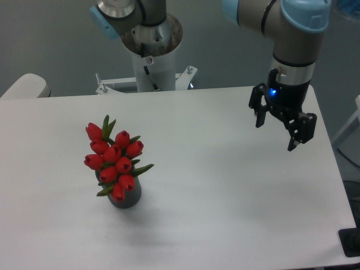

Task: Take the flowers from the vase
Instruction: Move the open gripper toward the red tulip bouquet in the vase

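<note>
My gripper [277,135] hangs with its fingers spread and nothing in them over the right side of the white table [225,185], well apart from the flowers [114,160]. These stand in the vase [127,197] near the left front. I judge the bunch light and easily crushed; the stems just above the rim look the safest hold, though leaves hide them.

One bunch, one vase, one arm at a white table

A single bunch of flowers [115,163] shows about nine red tulip buds, standing in one dark grey vase [127,198]. One gripper [277,136] with two fingers hangs over one table [225,197]. One blue light glows on the wrist.
</note>
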Robot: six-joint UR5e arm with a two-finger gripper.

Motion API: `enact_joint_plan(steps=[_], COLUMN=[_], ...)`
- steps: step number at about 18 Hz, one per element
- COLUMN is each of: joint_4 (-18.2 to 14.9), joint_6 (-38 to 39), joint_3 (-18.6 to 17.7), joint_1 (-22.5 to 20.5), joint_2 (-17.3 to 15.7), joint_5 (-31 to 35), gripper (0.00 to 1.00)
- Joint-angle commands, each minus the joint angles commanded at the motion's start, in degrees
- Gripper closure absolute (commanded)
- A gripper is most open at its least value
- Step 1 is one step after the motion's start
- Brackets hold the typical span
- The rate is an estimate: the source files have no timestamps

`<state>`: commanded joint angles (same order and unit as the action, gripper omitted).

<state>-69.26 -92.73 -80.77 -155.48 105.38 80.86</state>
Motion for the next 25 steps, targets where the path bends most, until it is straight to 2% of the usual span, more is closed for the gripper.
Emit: enact_joint_plan(steps=[8,13,17,19,22,25], joint_4=[0.3,0.1,0.4,0.8,1.0,0.9], joint_6=[0.4,4.4,8.1,9.8,10.3,10.5], joint_3=[-1.7,-2.6,-6.5,-9.4,-15.3,-19.8], joint_1=[1.6,3.8,6.1,5.9,4.7,3.5], joint_2=[-0.4,-0.8,-2.0,-3.9,-5.7,-7.6], joint_5=[-0.6,-2.1,-3.4,-8.4,-19.4,-26.4], gripper=[0.00,0.00,0.00,0.00,0.00,0.00])
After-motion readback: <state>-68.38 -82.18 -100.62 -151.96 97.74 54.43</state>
